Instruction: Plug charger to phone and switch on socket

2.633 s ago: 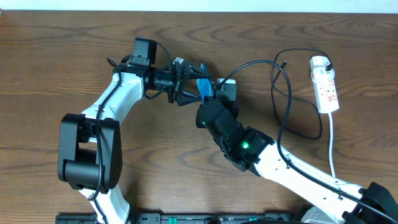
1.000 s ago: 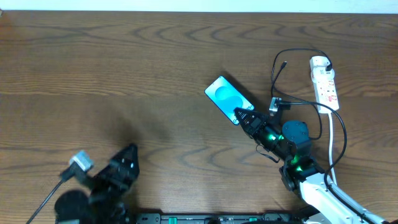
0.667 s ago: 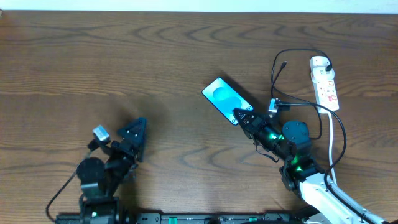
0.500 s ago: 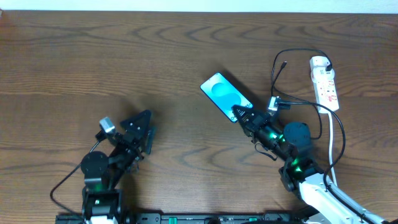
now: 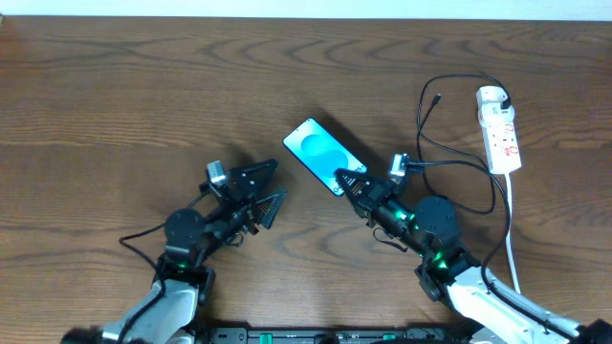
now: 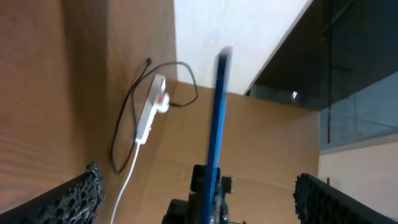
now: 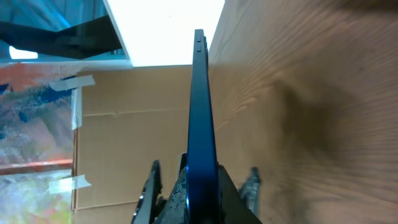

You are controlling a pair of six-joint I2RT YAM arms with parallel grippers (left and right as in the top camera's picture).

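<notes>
The phone (image 5: pixel 316 153), blue screen up, is held at its near right end by my right gripper (image 5: pixel 347 182), which is shut on it. In the right wrist view the phone (image 7: pixel 199 106) shows edge-on between the jaws (image 7: pixel 198 196). My left gripper (image 5: pixel 265 187) is open and empty, just left of the phone. In the left wrist view the phone (image 6: pixel 217 118) stands edge-on between the wide-open fingers (image 6: pixel 199 190). The charger cable (image 5: pixel 432 162) loops on the right, with its plug tip (image 5: pixel 437 96) free. The socket (image 5: pixel 499 129) lies at the far right and also shows in the left wrist view (image 6: pixel 151 111).
The socket's white cord (image 5: pixel 512 229) runs toward the front edge on the right. Bare wooden table (image 5: pixel 143 96) spreads to the left and back. A cardboard wall (image 6: pixel 261 155) stands beyond the table.
My left arm has swung up from the front left corner to just left of the phone, fingers open. My right gripper has carried the phone leftward.
</notes>
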